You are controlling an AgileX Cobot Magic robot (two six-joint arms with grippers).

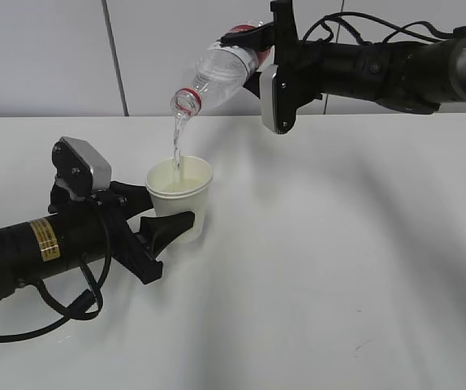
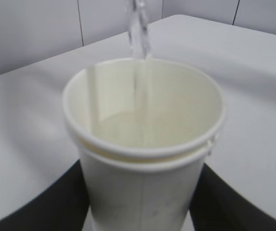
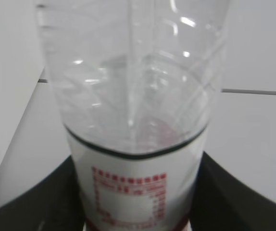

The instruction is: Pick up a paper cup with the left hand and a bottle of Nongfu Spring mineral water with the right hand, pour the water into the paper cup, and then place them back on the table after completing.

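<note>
**Water streams from tilted bottle into held cup**

The left hand's pincer is closed around the lower wall of the paper cup, its black fingers pressing on either side. The cup stands upright at the left-centre of the white table; whether its base touches the table or hangs just above it cannot be told. In the left wrist view the cup fills the frame, with pale liquid pooled partway up inside it.

The right hand's pincer is clamped on the labelled body of the mineral water bottle, held above and to the right of the cup. The bottle tilts steeply, its open neck with the red ring pointing down-left. A thin stream of water falls from the mouth into the cup. The right wrist view shows the clear bottle between the dark fingers, its white label printed in red.
</note>
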